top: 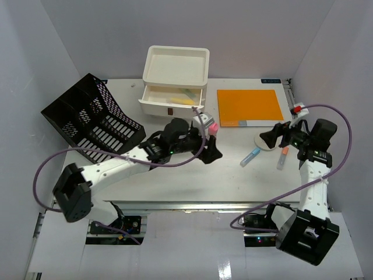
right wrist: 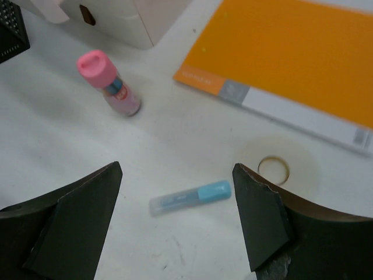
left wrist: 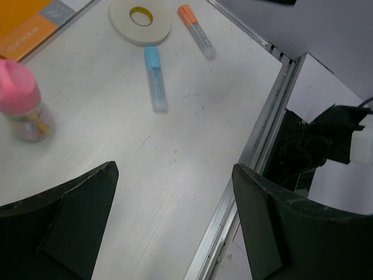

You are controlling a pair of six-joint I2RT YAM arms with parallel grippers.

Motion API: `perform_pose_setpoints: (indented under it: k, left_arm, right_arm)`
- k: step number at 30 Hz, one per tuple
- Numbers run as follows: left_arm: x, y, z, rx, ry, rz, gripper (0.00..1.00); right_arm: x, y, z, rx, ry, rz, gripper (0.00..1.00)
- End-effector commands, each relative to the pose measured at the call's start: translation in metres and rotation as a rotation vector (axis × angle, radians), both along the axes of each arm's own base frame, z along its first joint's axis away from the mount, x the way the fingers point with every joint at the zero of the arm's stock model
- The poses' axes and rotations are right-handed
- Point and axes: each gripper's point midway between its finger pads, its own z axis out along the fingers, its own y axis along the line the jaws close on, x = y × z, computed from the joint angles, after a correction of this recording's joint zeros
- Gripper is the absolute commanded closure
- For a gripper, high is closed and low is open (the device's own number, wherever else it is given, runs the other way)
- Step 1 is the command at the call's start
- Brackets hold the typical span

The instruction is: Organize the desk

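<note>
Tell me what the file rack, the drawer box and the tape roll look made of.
File rack: black metal mesh, probably; fine see-through grid, matte.
Drawer box: white plastic, likely; smooth moulded rounded edges, slight sheen.
Tape roll: whitish tape, matte, wound on a yellowish core; paper or plastic cannot be told.

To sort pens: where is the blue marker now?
Top view: the blue marker lies on the desk, right half, beside the white tape roll, in front of the orange pad.
</note>
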Motion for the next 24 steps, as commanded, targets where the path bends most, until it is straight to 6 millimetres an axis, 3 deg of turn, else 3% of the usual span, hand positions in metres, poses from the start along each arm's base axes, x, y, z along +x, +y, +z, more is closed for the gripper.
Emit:
perform_pose_setpoints:
  k: [1, 5, 11, 13, 16, 24]
  left_arm:
    - [0.01, -0.046, -0.024, 0.12, 0.05, 0.021, 0.1]
    - [0.037, -0.089, -0.048, 0.198, 0.061, 0.034, 0.12]
    - [0.058, -0.136, -0.09, 0.314, 0.062, 0.037, 0.15]
    - [0.058, -0.143, -0.115, 0.367, 0.07, 0.037, 0.15]
    - [0.065, -0.158, -0.116, 0.378, 0.033, 0.045, 0.16]
    - [0.073, -0.168, -0.14, 0.423, -0.007, 0.064, 0.16]
  right_arm:
    - [-0.024, -0.004, -0.019, 0.144, 0.057, 0.012, 0.17]
    - [-0.026, -0.02, -0.02, 0.114, 0.044, -0.058, 0.17]
    - [-0.024, -0.029, -0.022, 0.129, 0.063, -0.105, 0.16]
    - [-0.024, -0.031, -0.021, 0.127, 0.059, -0.111, 0.16]
    - [-0.025, -0.032, -0.02, 0.128, 0.057, -0.117, 0.16]
    - [-0.026, -0.032, -0.02, 0.134, 0.054, -0.117, 0.16]
